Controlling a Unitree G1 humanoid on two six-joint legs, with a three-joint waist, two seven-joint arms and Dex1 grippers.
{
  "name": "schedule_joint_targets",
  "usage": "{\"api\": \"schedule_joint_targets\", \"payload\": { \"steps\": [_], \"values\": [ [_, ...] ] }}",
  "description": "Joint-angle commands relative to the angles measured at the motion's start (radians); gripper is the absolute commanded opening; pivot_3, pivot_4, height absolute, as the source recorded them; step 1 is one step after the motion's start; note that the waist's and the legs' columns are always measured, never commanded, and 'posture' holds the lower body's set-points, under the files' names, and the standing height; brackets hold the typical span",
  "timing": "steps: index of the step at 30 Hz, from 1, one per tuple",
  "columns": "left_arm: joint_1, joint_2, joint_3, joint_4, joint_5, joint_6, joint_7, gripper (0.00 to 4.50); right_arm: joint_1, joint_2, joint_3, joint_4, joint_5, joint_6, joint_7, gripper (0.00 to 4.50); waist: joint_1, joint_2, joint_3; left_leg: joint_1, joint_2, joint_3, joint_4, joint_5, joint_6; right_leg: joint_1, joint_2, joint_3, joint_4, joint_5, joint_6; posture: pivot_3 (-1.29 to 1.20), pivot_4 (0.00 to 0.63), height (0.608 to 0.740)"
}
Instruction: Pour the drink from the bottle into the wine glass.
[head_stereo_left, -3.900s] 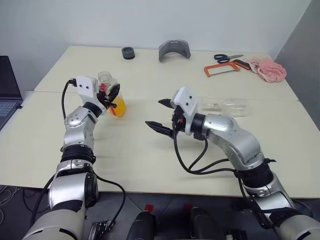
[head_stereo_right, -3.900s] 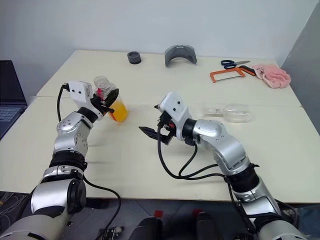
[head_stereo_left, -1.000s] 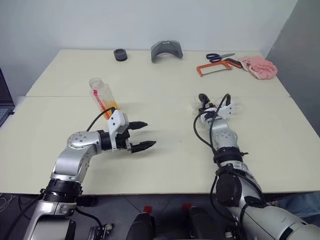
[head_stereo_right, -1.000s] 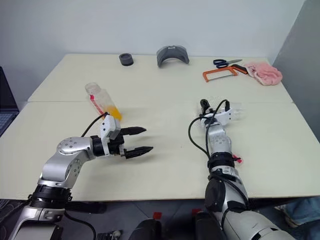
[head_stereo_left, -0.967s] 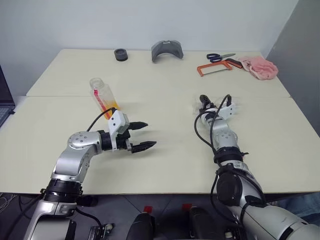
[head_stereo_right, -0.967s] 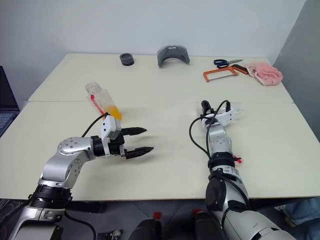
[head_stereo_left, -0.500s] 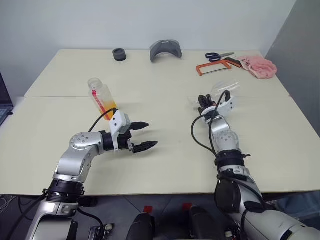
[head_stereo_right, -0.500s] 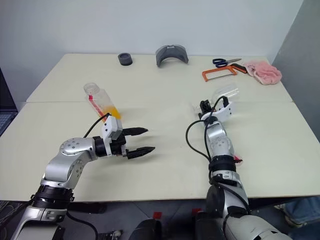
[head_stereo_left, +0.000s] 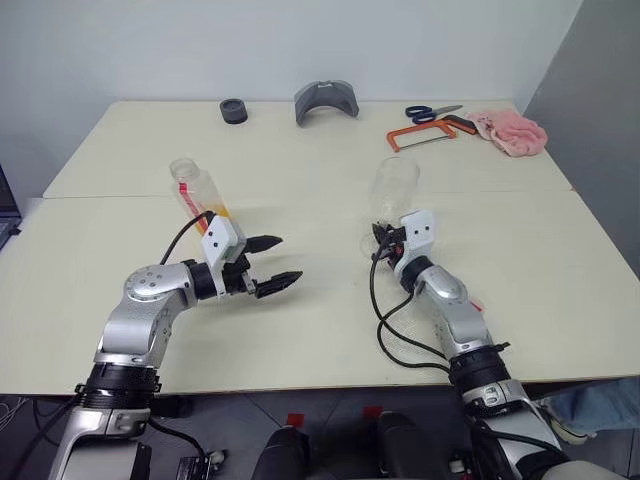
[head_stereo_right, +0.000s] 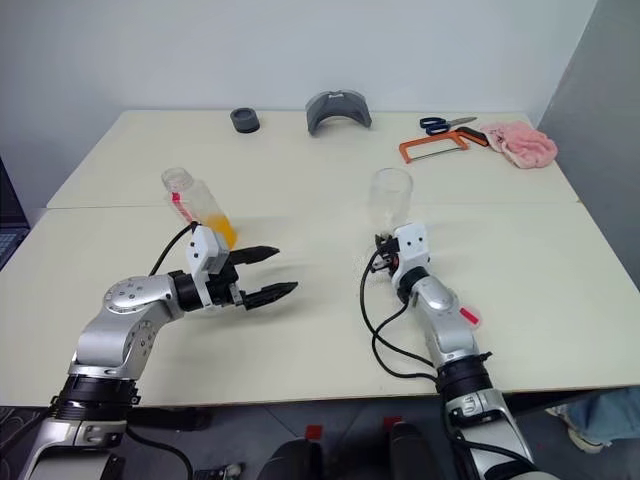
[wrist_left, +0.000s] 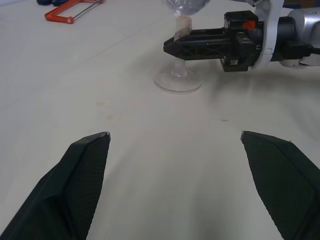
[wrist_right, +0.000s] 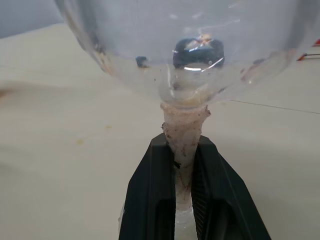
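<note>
The wine glass (head_stereo_left: 394, 188) is held upright near the middle of the surface (head_stereo_left: 300, 140), its foot (wrist_left: 178, 80) off the table. The right gripper (wrist_right: 183, 185) has its jaws closed on the thin stem just under the bowl; this low, level grip probably serves to carry the empty glass and leave the rim free from above. To the left, the bottle (head_stereo_left: 199, 192) stands alone, uncapped and slightly tilted, with the drink (head_stereo_left: 220, 213) filling only its lower part. The left gripper (head_stereo_left: 276, 264) hovers just near of the bottle with jaws spread wide and holding nothing, pointing right toward the glass. The bottle is well apart from the glass, so pouring has not begun; judged from this layout, the open jaws are free to take the bottle next. At the far edge lie a black ring (head_stereo_left: 233, 110), a grey curved piece (head_stereo_left: 325, 100), scissors (head_stereo_left: 432, 111), an orange hacksaw (head_stereo_left: 427, 133) and a pink cloth (head_stereo_left: 512, 133), all clear of the working area.
</note>
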Motion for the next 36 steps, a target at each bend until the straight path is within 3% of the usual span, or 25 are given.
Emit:
{"api": "schedule_joint_targets", "payload": {
  "steps": [1,7,18,33,36],
  "values": [
    [0.016,0.016,0.040,-0.046,-0.005,-0.014,0.021,4.50,0.027,0.001,0.058,0.031,-0.060,-0.037,0.040,0.13,0.000,0.000,0.000,0.000,0.000,0.000,0.000,0.000,0.000,0.000,0.000,0.000,0.000,0.000,0.000,0.00,0.150,0.740],
    [0.049,0.019,0.077,-0.063,-0.004,-0.018,0.071,4.50,-0.044,0.046,0.056,0.070,-0.031,-0.160,0.143,0.13,-0.002,0.000,0.000,0.001,0.000,0.001,-0.001,0.000,0.000,0.000,0.000,0.000,0.000,0.000,0.000,0.00,0.150,0.740],
    [0.128,0.041,0.158,-0.157,-0.025,0.011,0.146,4.50,-0.322,0.158,0.032,0.538,-0.072,-0.339,0.224,0.13,0.006,0.000,0.000,0.001,0.000,-0.001,0.000,0.000,0.000,0.001,-0.003,-0.001,0.000,0.000,0.000,0.00,0.150,0.740],
    [0.186,0.094,0.257,-0.290,-0.127,0.124,0.163,4.50,-0.375,0.156,0.002,0.713,-0.109,-0.437,0.226,0.13,0.008,0.000,0.000,0.001,0.000,-0.001,0.000,0.000,0.000,0.001,-0.002,-0.001,0.000,0.000,0.000,0.00,0.150,0.740],
    [0.158,0.100,0.269,-0.294,-0.149,0.138,0.169,4.50,-0.374,0.160,-0.006,0.712,-0.103,-0.435,0.235,1.11,0.008,0.000,0.000,0.001,0.000,-0.001,0.000,0.000,0.000,0.001,-0.002,-0.001,0.000,0.000,0.000,0.00,0.150,0.740]
  ]
}}
